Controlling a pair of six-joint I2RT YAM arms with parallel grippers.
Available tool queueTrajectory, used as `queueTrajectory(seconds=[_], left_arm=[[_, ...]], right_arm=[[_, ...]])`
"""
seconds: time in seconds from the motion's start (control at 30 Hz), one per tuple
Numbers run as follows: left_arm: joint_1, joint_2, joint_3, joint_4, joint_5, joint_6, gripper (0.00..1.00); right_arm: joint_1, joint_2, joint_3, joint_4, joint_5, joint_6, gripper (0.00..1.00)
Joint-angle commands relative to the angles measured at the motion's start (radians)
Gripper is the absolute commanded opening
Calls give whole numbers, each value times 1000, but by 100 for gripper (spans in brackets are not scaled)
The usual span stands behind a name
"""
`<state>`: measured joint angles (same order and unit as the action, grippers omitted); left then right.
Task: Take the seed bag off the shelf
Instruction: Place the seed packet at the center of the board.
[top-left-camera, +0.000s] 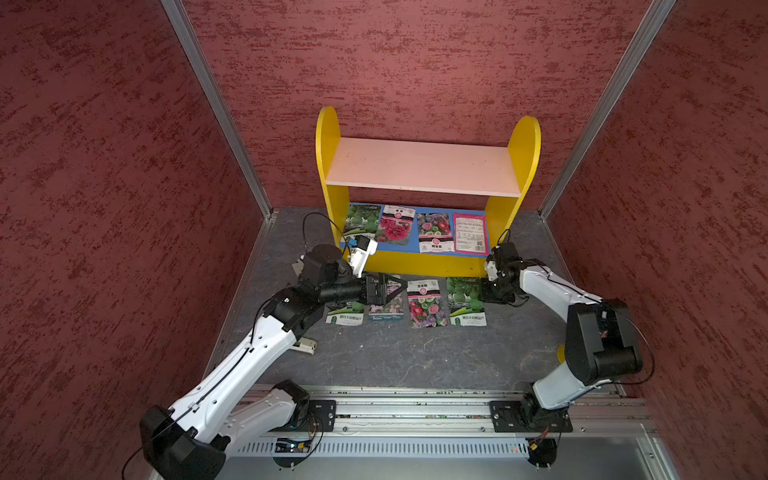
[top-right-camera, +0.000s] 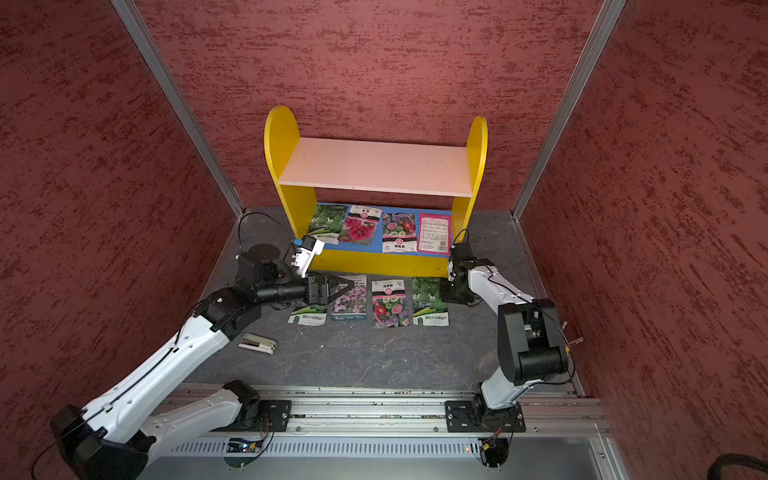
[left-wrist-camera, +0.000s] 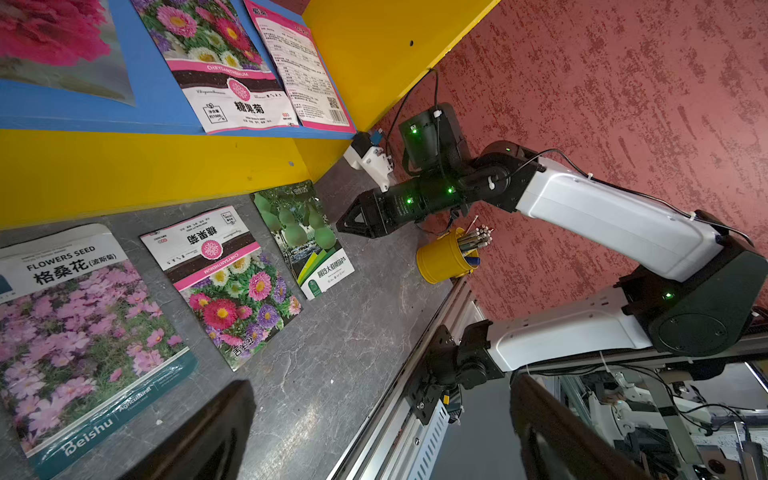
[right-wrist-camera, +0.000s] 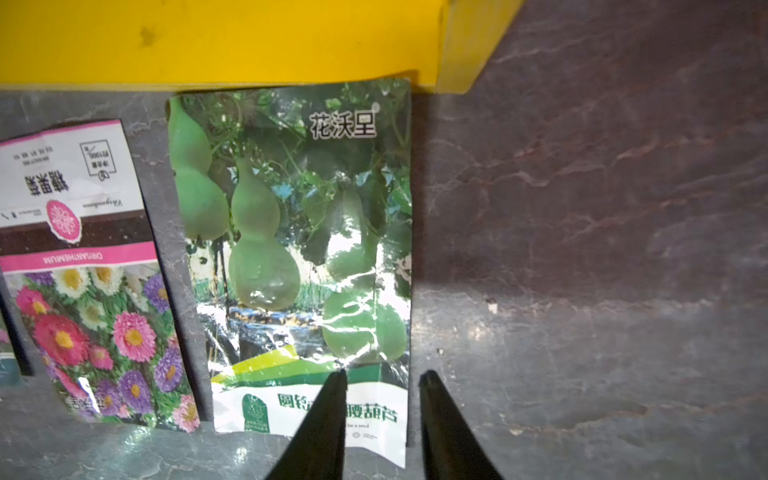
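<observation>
The shelf (top-left-camera: 328, 141) stands against the back wall, its pink upper board bare. Four seed bags lie on its blue lower board: gourd (top-left-camera: 361, 220), red flower (top-left-camera: 397, 226), chrysanthemum (top-left-camera: 434, 232) and a pink bag (top-left-camera: 470, 232). On the table in front lie four more. The rightmost is a gourd seed bag (right-wrist-camera: 291, 249), lying flat. My right gripper (right-wrist-camera: 382, 376) is open low over its right edge, one finger (right-wrist-camera: 324, 415) above the bag, the other (right-wrist-camera: 444, 424) above the table. My left gripper (top-left-camera: 395, 287) hovers wide open over the cosmos bag (left-wrist-camera: 83, 324), holding nothing.
A chrysanthemum bag (top-left-camera: 424, 303) and a second gourd bag (top-left-camera: 345, 313) also lie in the table row. A stapler (top-right-camera: 257, 344) rests near the left arm. A yellow pencil cup (left-wrist-camera: 444, 259) stands by the right arm. Red walls close three sides; a metal rail (top-left-camera: 415, 409) runs along the front.
</observation>
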<state>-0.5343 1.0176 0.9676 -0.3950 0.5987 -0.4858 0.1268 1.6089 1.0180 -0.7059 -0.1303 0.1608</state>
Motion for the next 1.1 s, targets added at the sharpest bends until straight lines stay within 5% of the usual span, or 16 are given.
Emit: queueTrajectory(seconds=[0.0,0.17,0.47,0.77,0.9,1.07], left_arm=[[-10,3,-10,31,-10,-6,100],[-15,5,-11,32,-15,-7,100],[-25,24,-12,64,-23,-23,100],[-49,43,5,68,-62,-36,100],[-65,57,3,75,-76,-39,100],[-81,70,0,76,-87,-43,100]], right_arm=[[-6,2,-9,48,61,5,39],[-7,-58,-27,49,89,26,41],[57,-295,-134,181,-61,83,56],[127,-492,-205,325,-103,214,81],[159,-521,-216,411,-85,256,97],[203,-478,-195,486,-14,250,98]])
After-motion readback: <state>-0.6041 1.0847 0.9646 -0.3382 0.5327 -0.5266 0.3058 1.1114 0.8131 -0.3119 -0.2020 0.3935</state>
